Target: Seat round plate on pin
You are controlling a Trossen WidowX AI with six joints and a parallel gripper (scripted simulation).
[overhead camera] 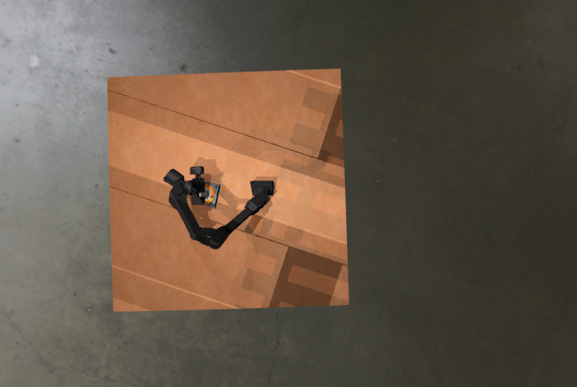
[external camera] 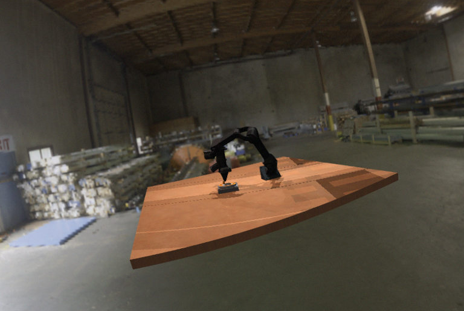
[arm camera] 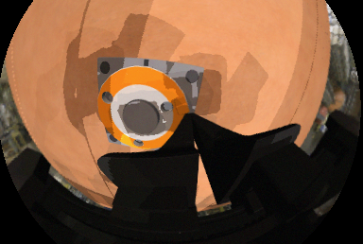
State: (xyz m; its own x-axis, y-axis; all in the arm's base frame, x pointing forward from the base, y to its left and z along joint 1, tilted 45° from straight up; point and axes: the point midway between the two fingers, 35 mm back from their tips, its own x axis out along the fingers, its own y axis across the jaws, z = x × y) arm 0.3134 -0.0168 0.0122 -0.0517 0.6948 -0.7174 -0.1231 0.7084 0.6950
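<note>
Your gripper point(arm camera: 197, 137) fingers together, nothing held, tips at rim of orange plate point(arm camera: 117, 85) (contact unclear), grey base point(arm camera: 189, 83) beyond.

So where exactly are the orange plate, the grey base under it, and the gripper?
orange plate point(arm camera: 117, 87), wrist view, upper left of its ring.
grey base point(arm camera: 192, 87), wrist view, just left of centre.
gripper point(arm camera: 189, 130), wrist view, shut fingertips at plate's edge.

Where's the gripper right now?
Gripper, shut and empty, is at the orange plate's lower-right rim in the wrist view, over the grey base.
</note>
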